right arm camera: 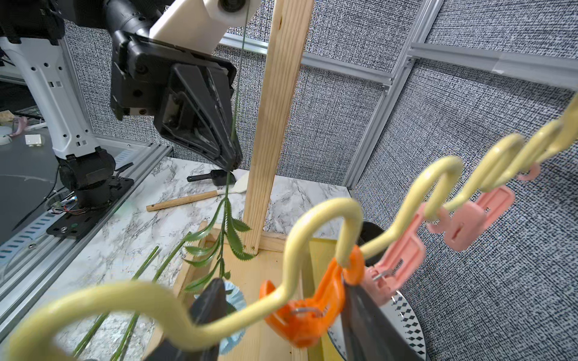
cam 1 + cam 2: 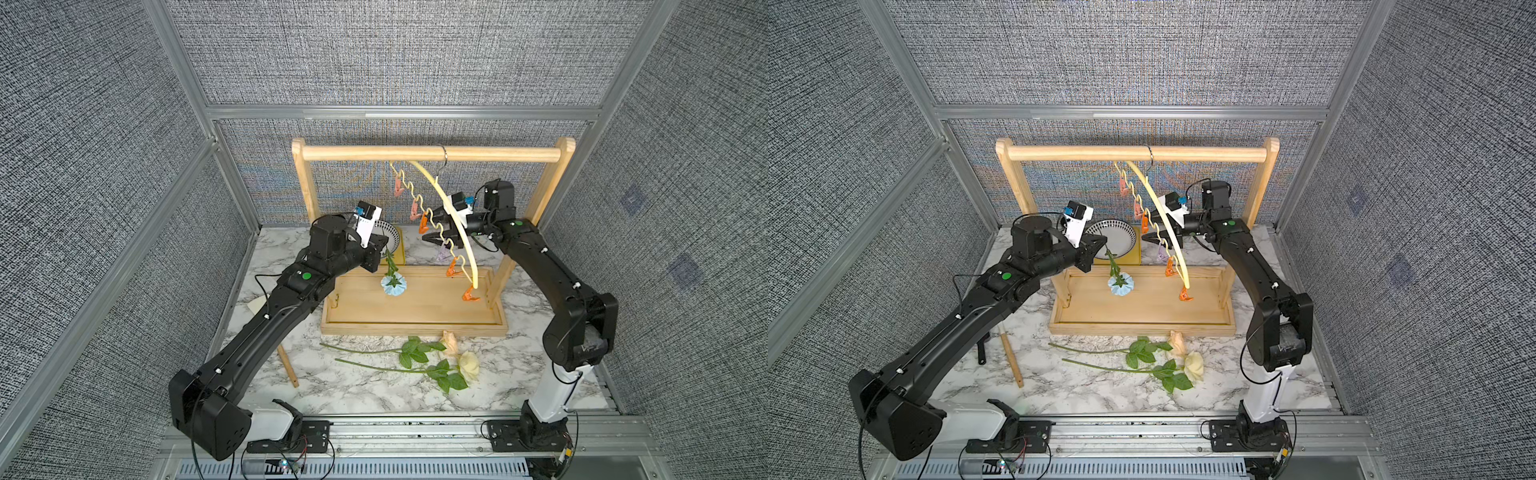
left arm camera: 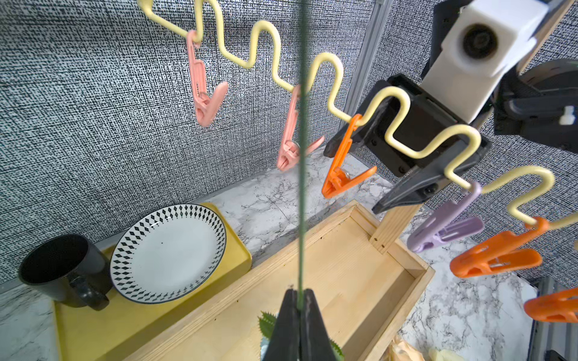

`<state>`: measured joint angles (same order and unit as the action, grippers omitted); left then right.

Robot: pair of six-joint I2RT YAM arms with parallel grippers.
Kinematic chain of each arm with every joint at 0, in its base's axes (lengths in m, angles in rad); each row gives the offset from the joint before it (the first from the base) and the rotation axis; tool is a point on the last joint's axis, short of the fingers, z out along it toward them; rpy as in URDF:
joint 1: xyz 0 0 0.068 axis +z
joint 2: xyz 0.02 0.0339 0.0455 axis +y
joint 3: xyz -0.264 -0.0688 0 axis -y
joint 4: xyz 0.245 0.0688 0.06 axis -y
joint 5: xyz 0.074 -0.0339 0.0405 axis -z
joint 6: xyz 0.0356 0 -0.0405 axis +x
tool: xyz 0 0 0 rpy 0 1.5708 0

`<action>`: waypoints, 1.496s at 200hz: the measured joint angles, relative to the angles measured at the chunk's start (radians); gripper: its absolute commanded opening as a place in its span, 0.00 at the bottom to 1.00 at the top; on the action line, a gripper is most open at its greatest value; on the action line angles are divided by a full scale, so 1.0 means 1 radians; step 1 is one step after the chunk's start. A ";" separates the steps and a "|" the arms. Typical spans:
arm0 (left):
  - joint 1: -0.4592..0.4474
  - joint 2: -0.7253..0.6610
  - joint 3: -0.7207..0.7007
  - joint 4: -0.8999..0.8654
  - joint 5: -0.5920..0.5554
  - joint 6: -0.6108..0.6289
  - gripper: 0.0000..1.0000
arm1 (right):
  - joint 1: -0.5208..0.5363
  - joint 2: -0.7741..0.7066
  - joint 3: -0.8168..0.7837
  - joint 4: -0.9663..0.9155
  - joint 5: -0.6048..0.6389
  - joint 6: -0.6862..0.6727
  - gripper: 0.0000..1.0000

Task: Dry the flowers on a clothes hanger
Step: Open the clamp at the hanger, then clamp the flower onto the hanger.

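Pale yellow plastic clothes hanger, wavy lower bar with pink, orange and lilac clips, hangs from the light wooden rack rail. Right gripper: jaws apart, straddling the wavy bar at an orange clip. Left gripper: clamped on the thin dark stem of the light blue flower, bloom hanging down. Two green-stemmed roses, cream and peach, lie on the marble tabletop, well apart from both grippers.

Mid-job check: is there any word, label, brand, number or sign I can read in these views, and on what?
None can be read.
The plate bears only a black diamond pattern.
The green dot on the left arm shows no print.
The hanger, its clips and the wooden rack show no lettering.
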<state>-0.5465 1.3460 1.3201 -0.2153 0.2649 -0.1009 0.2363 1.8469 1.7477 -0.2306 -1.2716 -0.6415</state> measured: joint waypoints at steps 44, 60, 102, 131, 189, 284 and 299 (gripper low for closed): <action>0.000 0.002 0.000 0.002 0.000 0.003 0.02 | 0.002 0.012 0.024 0.004 -0.008 0.019 0.42; 0.001 0.004 0.000 0.004 0.001 0.003 0.02 | 0.002 0.015 0.031 0.003 -0.014 0.030 0.39; 0.013 0.010 0.000 0.016 0.030 -0.017 0.02 | 0.003 0.019 0.032 0.002 -0.023 0.031 0.36; 0.044 0.011 -0.013 0.074 0.059 -0.062 0.02 | 0.011 0.020 0.032 -0.003 -0.027 0.031 0.34; 0.071 0.006 -0.095 0.266 0.109 -0.171 0.02 | 0.037 0.019 0.032 0.010 -0.048 0.061 0.27; 0.073 0.025 -0.180 0.526 0.148 -0.326 0.02 | 0.072 0.019 0.016 0.146 -0.026 0.242 0.27; 0.073 0.037 -0.180 0.551 0.155 -0.343 0.02 | 0.076 0.019 0.007 0.174 -0.013 0.270 0.27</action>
<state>-0.4736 1.3834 1.1400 0.3355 0.4202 -0.4438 0.3119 1.8656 1.7546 -0.0566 -1.2846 -0.3714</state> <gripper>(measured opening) 0.071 0.266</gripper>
